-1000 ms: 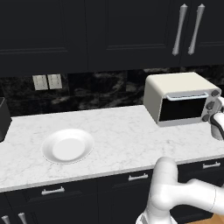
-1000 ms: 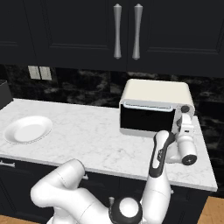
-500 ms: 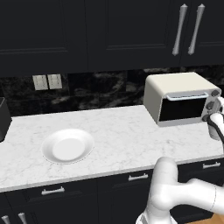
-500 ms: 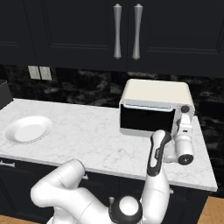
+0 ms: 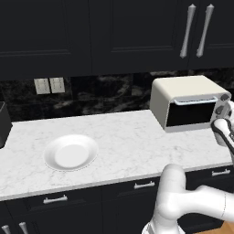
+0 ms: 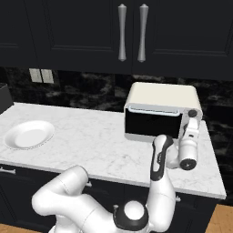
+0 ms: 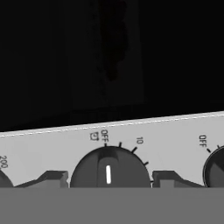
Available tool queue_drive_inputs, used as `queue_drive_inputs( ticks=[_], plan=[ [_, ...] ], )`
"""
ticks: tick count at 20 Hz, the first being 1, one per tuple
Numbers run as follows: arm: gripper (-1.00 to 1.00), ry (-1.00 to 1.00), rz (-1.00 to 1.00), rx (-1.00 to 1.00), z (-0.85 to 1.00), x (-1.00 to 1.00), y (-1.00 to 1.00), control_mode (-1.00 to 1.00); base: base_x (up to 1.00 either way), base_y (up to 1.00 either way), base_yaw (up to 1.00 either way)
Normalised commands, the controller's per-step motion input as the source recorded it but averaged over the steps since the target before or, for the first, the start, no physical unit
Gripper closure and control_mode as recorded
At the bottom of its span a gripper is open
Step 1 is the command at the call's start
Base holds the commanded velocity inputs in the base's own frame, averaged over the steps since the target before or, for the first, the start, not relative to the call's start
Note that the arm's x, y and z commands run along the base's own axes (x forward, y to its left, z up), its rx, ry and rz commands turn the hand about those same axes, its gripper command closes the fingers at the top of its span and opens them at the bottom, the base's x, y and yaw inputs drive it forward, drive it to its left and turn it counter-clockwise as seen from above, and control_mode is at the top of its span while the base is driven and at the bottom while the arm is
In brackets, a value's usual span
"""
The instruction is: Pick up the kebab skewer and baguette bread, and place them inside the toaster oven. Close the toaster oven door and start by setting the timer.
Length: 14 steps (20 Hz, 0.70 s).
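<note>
The jaws straddle the timer knob (image 7: 108,171), spread and still moving slightly; the toaster oven door (image 6: 153,124) is shut, the pointer at OFF.

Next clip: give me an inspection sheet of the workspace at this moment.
Surface: white marble counter, bare between plate and oven.
Job's things: toaster oven at the counter's right end, toaster oven door shut; skewer and baguette nothing seen.
Timer knob: pointer at OFF.
Clutter: white plate, nothing on it; dark appliance at far left.
Gripper: at the oven's knob panel, jaws open either side of the knob.
Cables: nothing seen.
Surroundings: dark cabinets, wall outlets.
</note>
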Motion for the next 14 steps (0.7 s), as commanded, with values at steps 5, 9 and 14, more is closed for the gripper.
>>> queue_drive_inputs(
  ticks=[5, 9, 14],
  plan=[
    [1.00, 0.00, 0.00, 0.17, 0.06, 0.00, 0.00, -1.00, 0.00, 0.00, 0.00],
    [1.00, 0.00, 0.00, 0.20, 0.00, 0.00, 0.00, -1.00, 0.00, 0.00, 0.00],
    [1.00, 0.00, 0.00, 0.25, 0.00, 0.00, 0.00, -1.00, 0.00, 0.00, 0.00]
  ],
)
